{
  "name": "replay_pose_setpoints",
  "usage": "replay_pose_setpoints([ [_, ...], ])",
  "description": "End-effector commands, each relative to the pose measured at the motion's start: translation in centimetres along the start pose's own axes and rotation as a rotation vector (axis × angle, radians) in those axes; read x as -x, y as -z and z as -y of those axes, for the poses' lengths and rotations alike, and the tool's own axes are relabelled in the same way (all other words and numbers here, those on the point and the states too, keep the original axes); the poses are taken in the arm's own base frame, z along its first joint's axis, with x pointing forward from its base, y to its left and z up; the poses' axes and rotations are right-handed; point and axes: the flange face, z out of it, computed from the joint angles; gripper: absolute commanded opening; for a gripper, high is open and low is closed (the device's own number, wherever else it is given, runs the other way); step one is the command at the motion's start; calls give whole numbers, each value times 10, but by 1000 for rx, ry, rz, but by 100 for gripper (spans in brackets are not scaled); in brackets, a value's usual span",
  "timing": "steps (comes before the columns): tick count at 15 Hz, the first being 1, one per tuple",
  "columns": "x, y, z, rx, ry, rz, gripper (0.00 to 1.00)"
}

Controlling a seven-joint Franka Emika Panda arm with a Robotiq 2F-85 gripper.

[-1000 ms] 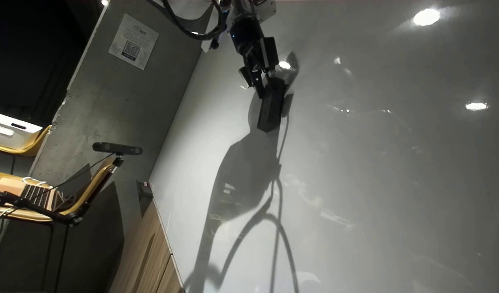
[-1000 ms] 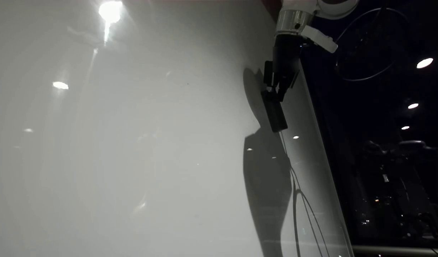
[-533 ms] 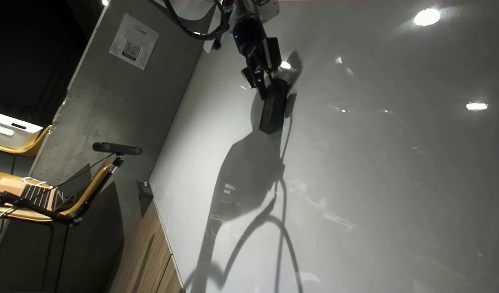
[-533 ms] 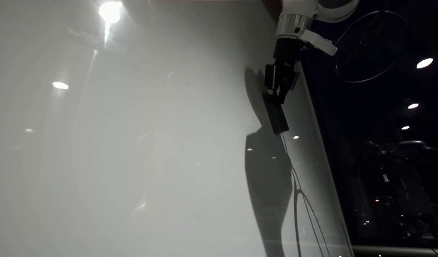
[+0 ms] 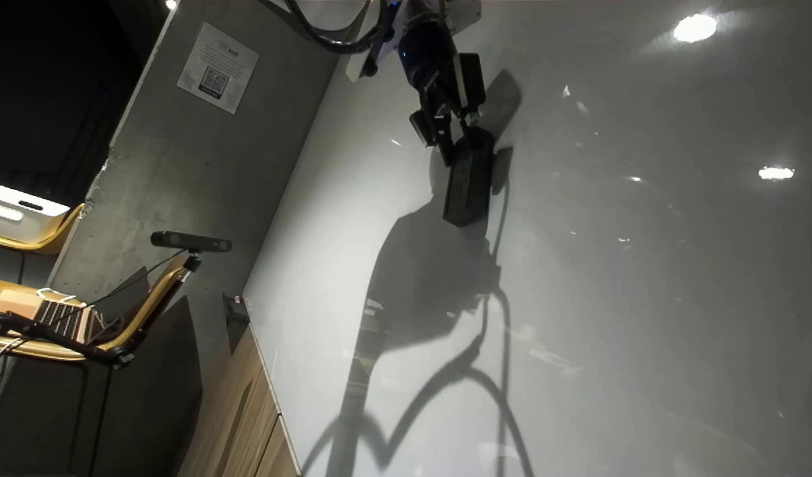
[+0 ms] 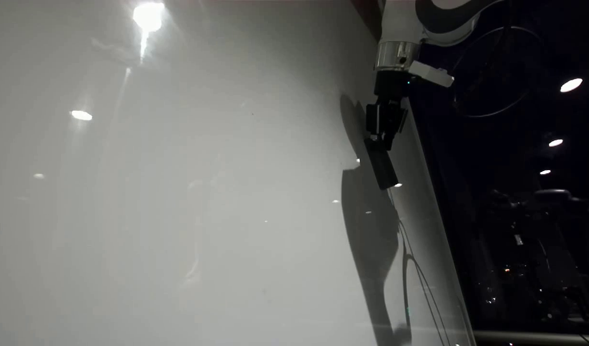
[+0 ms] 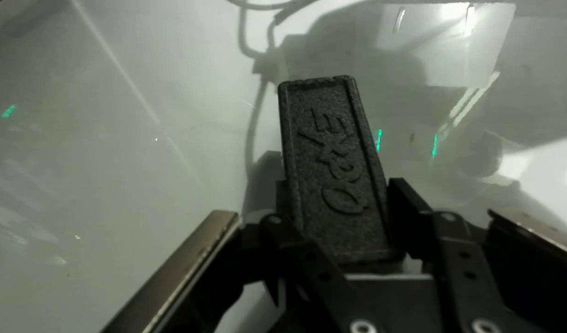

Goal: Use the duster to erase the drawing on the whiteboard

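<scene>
Shifted since the earlier frame: charcoal, rectangular block duster [image 7: 334,171], lettering moulded on its face, and black two-fingered pincer [image 7: 341,203], both further right in the first exterior view and slightly lower in the second. Duster: clamped by its long sides between the pincer's fingers near one end, the other end jutting free. Handling, judged: light, stiff-backed, not fragile; matt grain should resist slipping; a hold nearer mid-length would likely twist less under pressing. White, jointed robot arm [image 6: 401,24]: enters at the top of both exterior views, slanting slightly, pincer aimed down-picture. Large, glossy white whiteboard [image 5: 644,318]: behind the duster, grey shadow [image 5: 432,278] cast upon it; contact cannot be told. Drawing: not made out. Grey concrete wall panel [image 5: 181,159]: beside the whiteboard, white paper sign [image 5: 218,67] attached.
</scene>
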Motion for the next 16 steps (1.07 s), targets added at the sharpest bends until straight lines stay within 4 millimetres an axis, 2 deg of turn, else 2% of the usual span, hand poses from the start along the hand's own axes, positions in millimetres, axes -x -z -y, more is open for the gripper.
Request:
replay_pose_setpoints([
  [1, -45, -39, -11, 19, -12, -66, 29],
  [4, -35, -32, -4, 3, -9, -50, 29],
  [8, -6, -30, 16, -15, 4, -18, 29],
  [11, 14, -43, 22, -16, 16, 20, 29],
  [16, 62, -76, 41, -29, 40, 94, 29],
])
